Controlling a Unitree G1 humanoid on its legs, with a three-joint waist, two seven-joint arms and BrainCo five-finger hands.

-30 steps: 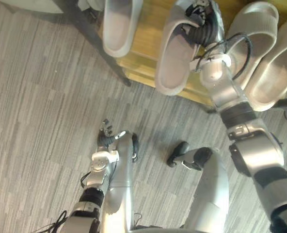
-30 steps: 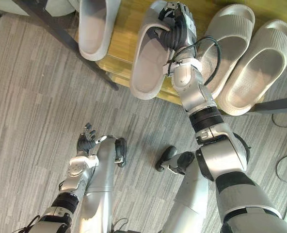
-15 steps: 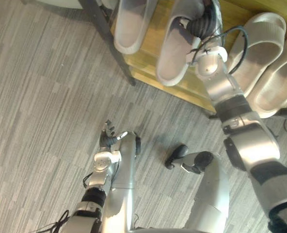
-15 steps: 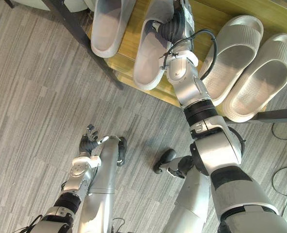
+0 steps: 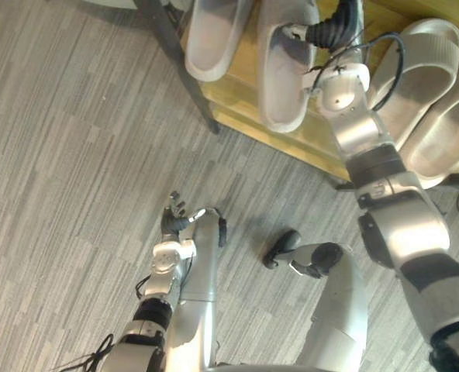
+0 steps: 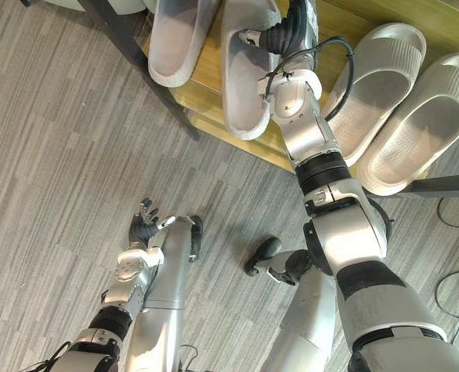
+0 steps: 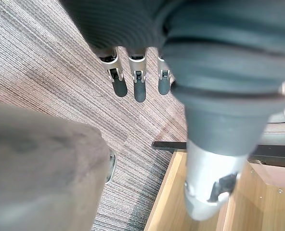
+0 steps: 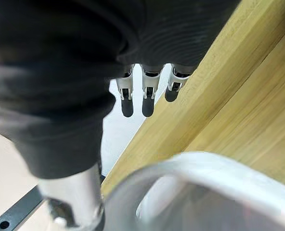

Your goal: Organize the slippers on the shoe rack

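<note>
Handling the second slipper (image 6: 245,70): it is looking like soft moulded foam, so I'm expecting it to be light, flexing under a squeeze and sliding easily on smooth wood.
Slipper location: lying footbed-up on the shoe rack (image 6: 208,89), heel reaching the front edge, just beside the left slipper (image 6: 175,39). The other pair (image 6: 384,77) is sitting on the far side of the arm.
Right hand (image 6: 291,22): reaching in at the strap (image 8: 190,173), with fingers (image 8: 148,98) pointing straight and thumb alongside, clamping nothing that I can see.
Left hand (image 5: 173,218): hanging low over the floor, fingers loosely spread, carrying nothing.
Grip point: I'm judging the strap arch or sidewall best, since pinching the thin heel rim is risking a fold and slip.
</note>
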